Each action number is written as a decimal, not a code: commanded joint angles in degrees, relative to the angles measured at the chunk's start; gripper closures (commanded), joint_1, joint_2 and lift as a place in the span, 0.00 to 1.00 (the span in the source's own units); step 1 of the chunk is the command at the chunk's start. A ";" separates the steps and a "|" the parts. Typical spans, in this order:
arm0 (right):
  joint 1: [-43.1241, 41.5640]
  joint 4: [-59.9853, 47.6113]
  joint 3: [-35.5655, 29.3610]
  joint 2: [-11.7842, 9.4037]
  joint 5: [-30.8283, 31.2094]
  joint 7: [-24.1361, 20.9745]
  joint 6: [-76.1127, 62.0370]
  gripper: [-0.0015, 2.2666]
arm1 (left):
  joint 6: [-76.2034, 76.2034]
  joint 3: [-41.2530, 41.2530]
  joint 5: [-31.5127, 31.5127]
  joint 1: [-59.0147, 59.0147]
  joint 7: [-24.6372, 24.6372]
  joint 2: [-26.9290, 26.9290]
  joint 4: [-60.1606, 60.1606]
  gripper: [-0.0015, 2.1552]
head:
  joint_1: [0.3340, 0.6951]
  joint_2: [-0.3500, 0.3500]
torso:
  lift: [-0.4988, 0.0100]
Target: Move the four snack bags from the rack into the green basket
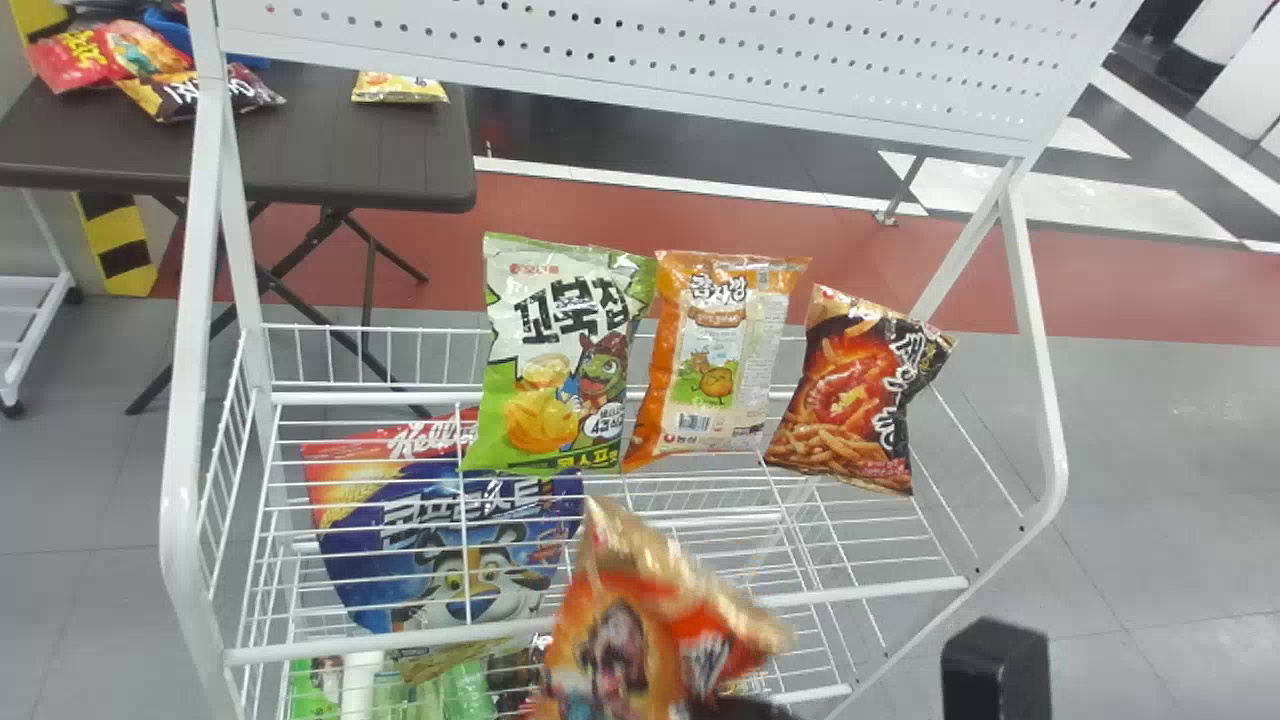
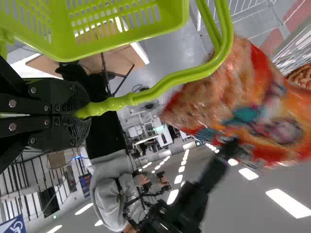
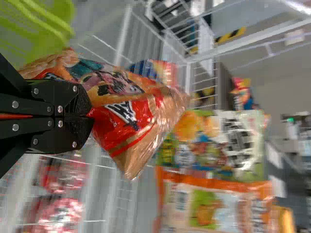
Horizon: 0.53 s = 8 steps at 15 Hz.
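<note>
My right gripper [image 1: 745,708] is low in the head view, behind an orange-red snack bag [image 1: 640,640] in front of the rack. In the right wrist view the right gripper [image 3: 90,116] is shut on that bag [image 3: 131,111]. On the rack's upper shelf stand a green bag [image 1: 560,360], an orange-and-white bag [image 1: 715,360] and a black-and-red bag [image 1: 860,390], side by side. In the left wrist view my left gripper [image 2: 80,114] is shut on the handle of the green basket [image 2: 160,14], with the held bag [image 2: 262,107] beyond the handle.
The white wire rack [image 1: 600,640] has side posts and a perforated back panel [image 1: 640,45]. A blue cereal bag [image 1: 450,550] lies below the upper shelf, above further goods. Behind to the left, a dark table [image 1: 330,150] carries more snack bags.
</note>
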 commanded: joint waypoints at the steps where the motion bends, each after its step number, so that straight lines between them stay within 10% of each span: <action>1: 0.78 0.42 0.06 0.21 2.91 1.21 9.21 0.94 | 0.00 0.10 -0.01 -0.09 0.00 0.01 0.26 0.86 | 1.00 0.00 | 0.98; 8: -2.82 12.99 9.56 -0.76 6.60 3.23 11.49 0.94 | -0.18 -0.17 0.17 0.00 -0.09 0.01 0.17 0.86 | 1.00 0.00 | 0.98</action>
